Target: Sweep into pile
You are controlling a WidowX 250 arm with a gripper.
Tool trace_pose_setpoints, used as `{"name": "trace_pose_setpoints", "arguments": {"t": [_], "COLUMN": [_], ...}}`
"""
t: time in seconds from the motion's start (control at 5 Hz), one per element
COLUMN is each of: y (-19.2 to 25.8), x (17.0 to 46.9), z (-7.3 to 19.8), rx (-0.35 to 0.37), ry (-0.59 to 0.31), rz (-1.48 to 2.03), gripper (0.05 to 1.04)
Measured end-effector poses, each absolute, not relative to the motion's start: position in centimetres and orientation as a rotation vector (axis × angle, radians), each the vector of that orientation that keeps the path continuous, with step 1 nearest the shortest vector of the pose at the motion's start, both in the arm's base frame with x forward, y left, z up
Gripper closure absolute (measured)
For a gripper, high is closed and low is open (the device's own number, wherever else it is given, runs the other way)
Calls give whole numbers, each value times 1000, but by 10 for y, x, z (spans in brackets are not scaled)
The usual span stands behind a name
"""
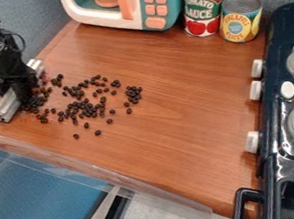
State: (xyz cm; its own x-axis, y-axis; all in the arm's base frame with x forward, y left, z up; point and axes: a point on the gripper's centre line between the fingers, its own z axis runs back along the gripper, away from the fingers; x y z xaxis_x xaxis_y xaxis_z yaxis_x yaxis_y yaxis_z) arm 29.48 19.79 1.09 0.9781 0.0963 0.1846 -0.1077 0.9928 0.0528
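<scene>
In the camera view, the black two-finger claw point(18, 92) is at the brown wooden surface's point(183, 112) left edge, clamped on a long silvery bar point(6, 107). And there are the small, dark, roundish beans point(86, 108), scattered from just beside the claw toward the middle!

Counter's point(180, 137) left edge: bar point(6, 106) partly hidden by gripper point(16, 87); nearby beans point(86, 108) too clumped to count. Far edge: microwave point(170, 8) top cropped. Right edge: stove point(281, 115) cropped.
</scene>
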Motion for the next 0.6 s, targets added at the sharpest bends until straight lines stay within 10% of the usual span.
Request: {"name": "trace_pose_setpoints", "arguments": {"t": [0.6], "y": [155], "x": [290], "z": [9], "rx": [-6], "ry": [-173], "rz": [94], "gripper": [701]}}
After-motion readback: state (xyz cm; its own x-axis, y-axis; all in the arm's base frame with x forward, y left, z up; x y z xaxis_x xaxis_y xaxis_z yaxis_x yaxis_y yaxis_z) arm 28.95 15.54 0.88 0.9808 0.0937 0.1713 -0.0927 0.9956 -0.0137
